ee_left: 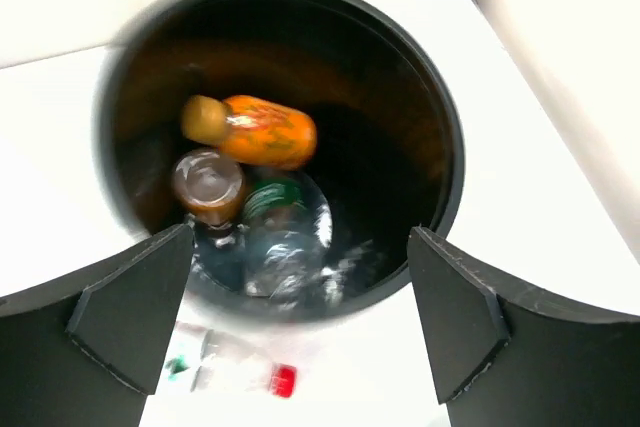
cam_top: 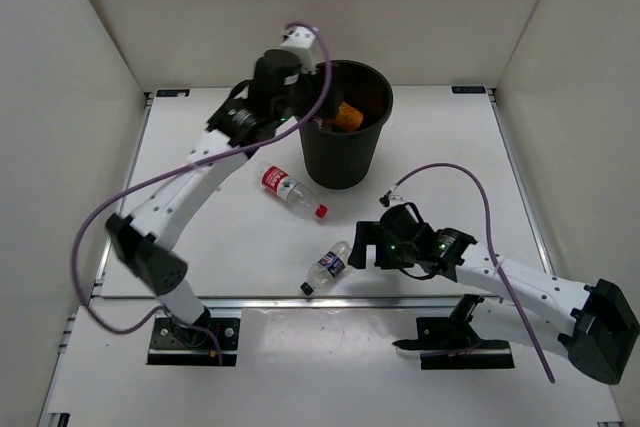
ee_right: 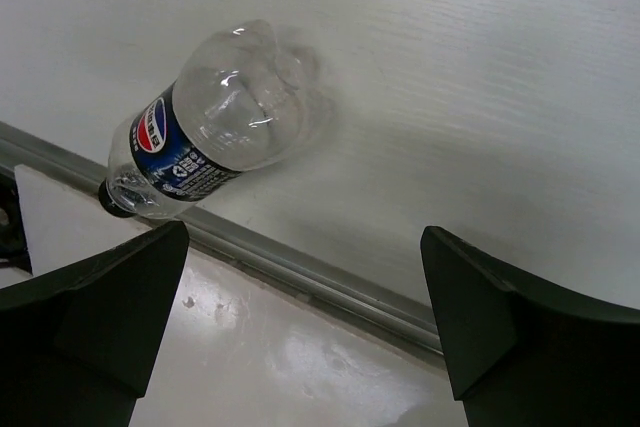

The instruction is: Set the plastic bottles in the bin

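The black bin stands at the back of the table. My left gripper hangs open over its left rim with nothing between its fingers. Looking down from the left wrist, the bin holds two orange bottles, one lying and one cap-up, plus a clear green-label bottle. A red-label bottle lies on the table just in front of the bin, and it also shows as a red-capped bottle. A blue-label bottle lies near the front edge. My right gripper is open just right of it, apart from it.
A metal rail runs along the table's front edge, under the right gripper. White walls enclose the table on the left, back and right. Purple cables trail from both arms.
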`<state>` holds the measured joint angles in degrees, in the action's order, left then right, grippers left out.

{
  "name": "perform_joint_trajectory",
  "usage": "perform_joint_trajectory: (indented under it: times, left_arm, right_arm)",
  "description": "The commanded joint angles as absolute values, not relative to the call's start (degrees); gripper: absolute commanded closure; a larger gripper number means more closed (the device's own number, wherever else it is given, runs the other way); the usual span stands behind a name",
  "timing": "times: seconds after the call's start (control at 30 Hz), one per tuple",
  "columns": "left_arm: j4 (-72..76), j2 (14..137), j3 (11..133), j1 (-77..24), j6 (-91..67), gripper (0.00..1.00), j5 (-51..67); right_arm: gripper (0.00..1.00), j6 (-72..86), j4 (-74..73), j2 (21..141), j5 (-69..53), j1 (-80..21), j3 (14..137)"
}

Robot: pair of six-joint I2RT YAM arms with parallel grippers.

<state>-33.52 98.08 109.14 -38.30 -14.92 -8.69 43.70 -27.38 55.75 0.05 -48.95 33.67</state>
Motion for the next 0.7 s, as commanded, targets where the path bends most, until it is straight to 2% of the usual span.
perform_joint_trajectory:
  times: [0.0,0.13,0.37,0.5,0.67]
  left_arm:
    - [-33.5,86.4,99.2,-34.5,-17.7,0.01,-11.7]
    - [-34.5,72.4,80.4,-33.4,-19.6,0.02,-19.6]
    - [-49.0,53.5,58.1,-24.5,-24.9,0.02,-20.5]
    - [-52.4,48.4,53.9,-20.2,-25.8,0.01,-17.1]
    - [-53.7,46.8,52.7,-20.8,-26.8,0.02,-15.9]
  right_arm:
    - [0.01,48.7,-27.4,59.0,7.4,-53.1,39.1]
    - [0.00,50.6,-24.3,64.5,8.1,-54.8,41.7]
    - [0.01,53.3,-24.4,73.8,5.5,-54.0,45.8]
    - [0.02,54.2,-25.4,78.9,4.4,-54.5,49.0]
    - [0.06,55.0,-24.9,87.5,0.5,-53.0,52.6]
